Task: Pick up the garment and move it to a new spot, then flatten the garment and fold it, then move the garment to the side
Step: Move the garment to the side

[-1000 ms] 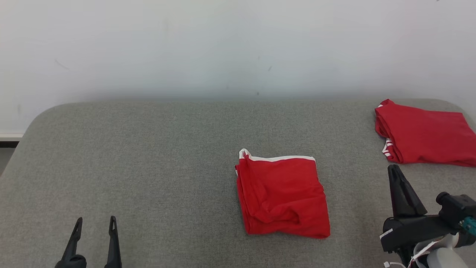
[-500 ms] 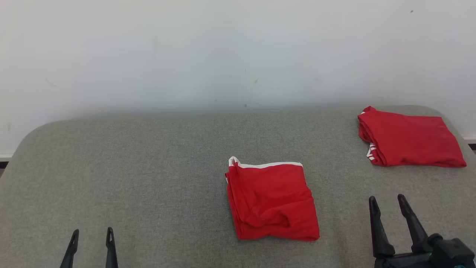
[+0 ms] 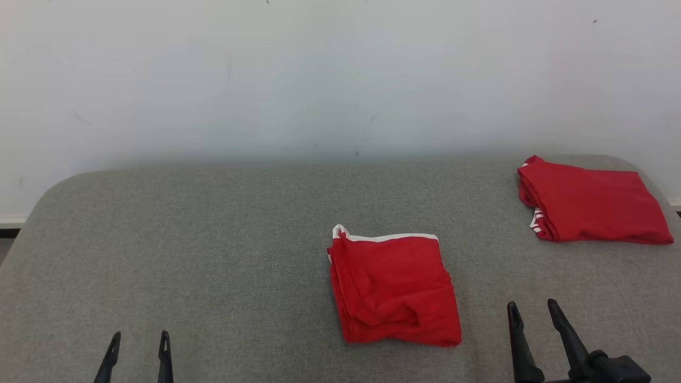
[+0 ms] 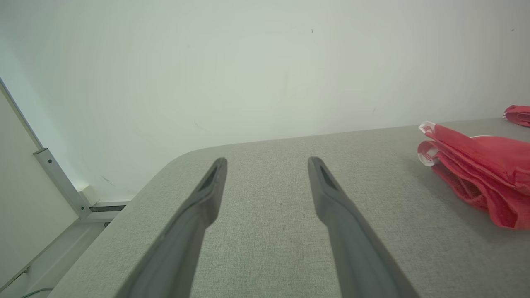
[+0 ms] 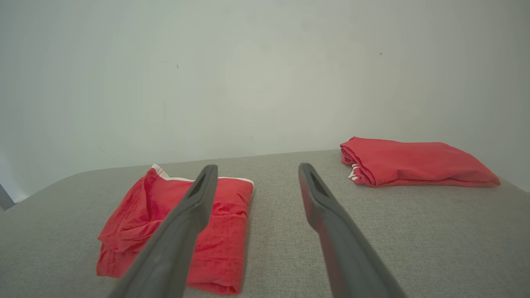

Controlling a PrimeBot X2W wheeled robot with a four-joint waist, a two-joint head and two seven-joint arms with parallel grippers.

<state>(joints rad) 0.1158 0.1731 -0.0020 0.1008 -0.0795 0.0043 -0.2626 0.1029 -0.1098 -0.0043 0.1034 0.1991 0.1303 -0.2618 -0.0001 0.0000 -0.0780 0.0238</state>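
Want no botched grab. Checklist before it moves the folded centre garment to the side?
1. Centre garment folded, lying on the table: ok, near edge rumpled.
2. Left gripper open, empty: ok.
3. Right gripper open, empty, apart from the centre garment: ok.
4. Second garment folded at the far right corner, apart from the centre one: ok.
5. Table surface showing between the two garments: ok.
6. Whether the layers hold together when lifted: cannot tell.

Head looks down; low wrist views share the garment [image 3: 393, 290]
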